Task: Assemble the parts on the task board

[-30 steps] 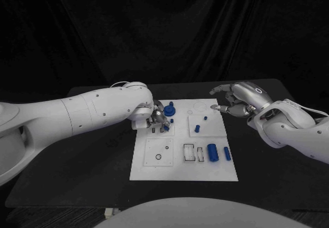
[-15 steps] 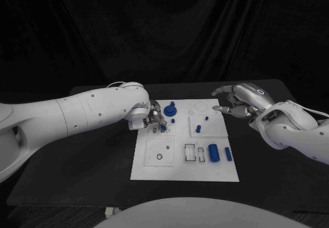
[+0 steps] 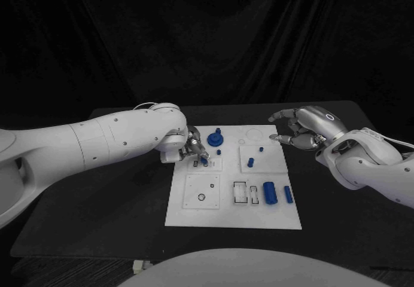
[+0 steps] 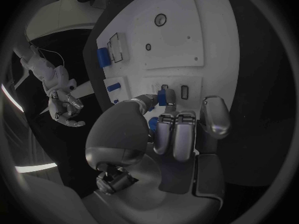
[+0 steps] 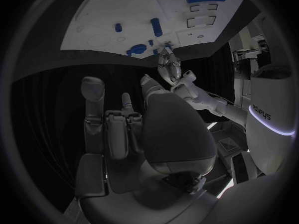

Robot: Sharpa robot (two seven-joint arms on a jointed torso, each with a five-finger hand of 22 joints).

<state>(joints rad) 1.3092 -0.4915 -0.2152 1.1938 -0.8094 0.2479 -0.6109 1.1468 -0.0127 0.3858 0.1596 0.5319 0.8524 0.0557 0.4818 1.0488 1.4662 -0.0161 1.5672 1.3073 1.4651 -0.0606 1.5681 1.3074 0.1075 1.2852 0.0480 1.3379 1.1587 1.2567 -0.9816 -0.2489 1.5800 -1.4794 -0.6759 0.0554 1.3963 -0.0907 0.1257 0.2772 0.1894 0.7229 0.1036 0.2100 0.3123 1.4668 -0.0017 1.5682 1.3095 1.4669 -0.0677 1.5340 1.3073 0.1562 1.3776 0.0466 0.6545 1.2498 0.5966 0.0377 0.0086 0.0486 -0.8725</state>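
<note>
Over white task board, left hand [image 3: 195, 149] fingers pinch blue part [image 3: 204, 153].

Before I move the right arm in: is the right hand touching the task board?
Apart. In the head view the right hand hovers off the far right edge of the task board, fingers curled, with dark table showing between them.

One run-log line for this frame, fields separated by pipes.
left hand: pinches small blue part over task board | right hand: holds nothing, beside the board's far right corner
</note>
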